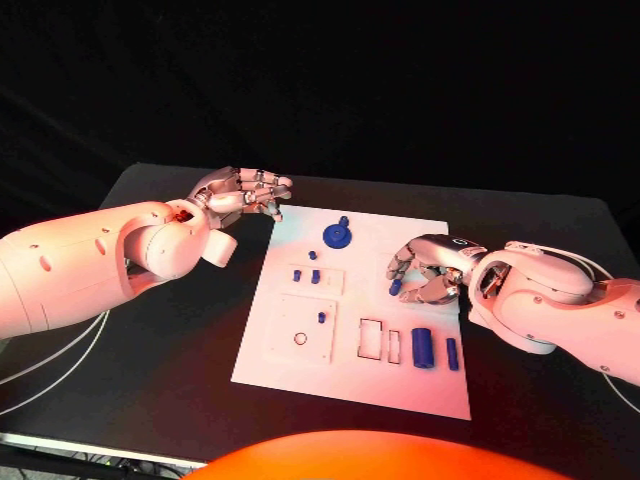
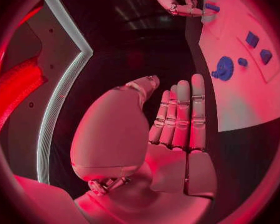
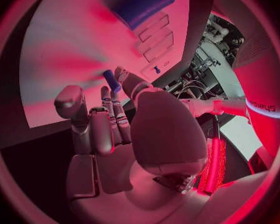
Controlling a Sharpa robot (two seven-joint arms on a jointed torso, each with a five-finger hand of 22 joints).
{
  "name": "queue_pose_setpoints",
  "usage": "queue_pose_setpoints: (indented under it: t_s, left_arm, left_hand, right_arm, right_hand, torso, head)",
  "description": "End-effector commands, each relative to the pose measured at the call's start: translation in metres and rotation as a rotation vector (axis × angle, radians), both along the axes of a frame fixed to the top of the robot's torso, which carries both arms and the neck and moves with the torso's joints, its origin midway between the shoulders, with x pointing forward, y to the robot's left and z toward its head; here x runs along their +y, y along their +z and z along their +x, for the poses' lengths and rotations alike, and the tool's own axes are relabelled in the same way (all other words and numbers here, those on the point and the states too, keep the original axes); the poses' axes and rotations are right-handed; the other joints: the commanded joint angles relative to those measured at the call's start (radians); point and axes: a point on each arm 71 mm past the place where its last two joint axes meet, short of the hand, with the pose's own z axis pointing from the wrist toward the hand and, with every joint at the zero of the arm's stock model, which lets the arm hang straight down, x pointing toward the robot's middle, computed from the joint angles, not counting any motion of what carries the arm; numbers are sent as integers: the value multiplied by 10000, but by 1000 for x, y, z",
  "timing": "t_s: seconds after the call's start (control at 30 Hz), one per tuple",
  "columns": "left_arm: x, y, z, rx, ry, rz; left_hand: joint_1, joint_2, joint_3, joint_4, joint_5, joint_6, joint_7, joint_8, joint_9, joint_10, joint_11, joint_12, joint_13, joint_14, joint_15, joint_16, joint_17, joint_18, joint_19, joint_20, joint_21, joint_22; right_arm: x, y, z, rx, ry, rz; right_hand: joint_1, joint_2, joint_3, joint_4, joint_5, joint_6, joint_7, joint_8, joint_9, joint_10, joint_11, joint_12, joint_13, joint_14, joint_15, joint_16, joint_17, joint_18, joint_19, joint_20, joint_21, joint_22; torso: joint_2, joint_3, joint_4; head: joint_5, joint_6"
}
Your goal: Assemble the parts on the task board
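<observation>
The white task board (image 1: 352,375) lies in the middle of the black table. My right hand (image 1: 424,268) hovers over its right edge and pinches a small blue peg (image 1: 397,286) between thumb and finger; the right wrist view shows the peg (image 3: 111,80) at the fingertips. My left hand (image 1: 241,192) hangs off the board's far left corner with fingers stretched out and holds nothing. On the board lie a round blue part (image 1: 338,235), a blue cylinder (image 1: 424,347) and a slim blue bar (image 1: 451,353). From the left wrist, the left hand (image 2: 177,119) faces the board (image 2: 239,94).
Several small blue pieces (image 1: 316,277) stand in the board's left half, with a dark ring (image 1: 301,338) nearer me. Two empty rectangular slots (image 1: 371,338) lie left of the cylinder. Bare black table (image 1: 162,360) runs along both sides of the board.
</observation>
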Motion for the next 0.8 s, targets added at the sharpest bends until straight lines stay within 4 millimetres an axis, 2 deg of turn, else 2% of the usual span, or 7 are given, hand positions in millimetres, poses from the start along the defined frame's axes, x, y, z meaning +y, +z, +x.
queue_pose_setpoints:
  t_s: [0.03,0.13,0.3,0.8]
  left_arm:
    - [-1,1,0,-35,-92,-64]
    - [-1,1,0,-31,-96,-64]
    - [-1,1,0,-18,-101,-59]
    - [-1,0,0,24,-82,-30]
  left_hand:
    - [77,54,-35,27,14,-64,236,42,-18,-69,10,40,-10,34,59,-61,-10,139,75,-11,-58,-18]
    - [77,54,-35,27,14,-64,236,42,-18,-69,10,40,-10,34,59,-61,-10,139,75,-11,-58,-18]
    - [77,54,-35,27,14,-64,236,42,-18,-69,10,40,-10,34,59,-61,-10,139,75,-11,-58,-18]
    - [71,65,-39,43,13,-65,237,51,-19,-68,11,46,-12,37,59,-60,-14,139,80,-11,-64,-23]
  right_arm:
    - [2,-1,0,-176,91,-98]
    - [2,-1,0,-208,91,-35]
    - [3,-2,0,-232,63,13]
    - [4,-6,0,-130,0,15]
  right_hand:
    - [-53,105,293,40,61,162,-17,78,-14,148,-19,59,-27,331,-43,89,77,-14,112,0,136,70]
    - [-122,129,980,86,67,381,-59,111,-34,422,-56,-6,-52,368,-81,157,192,-50,201,-35,345,194]
    - [-351,2,1747,202,44,624,-102,186,-13,753,-107,-158,-48,386,-117,205,257,-77,262,-74,517,321]
    - [-651,-346,1995,336,8,596,-110,174,5,892,-121,-339,-50,380,-127,208,227,-84,269,-90,534,371]
  torso:
    - [-1,-1,0]
    - [5,-1,-4]
    - [0,0,-11]
    - [2,-2,-12]
  head:
    - [-8,13]
    - [-8,12]
    - [-4,11]
    - [-7,-23]
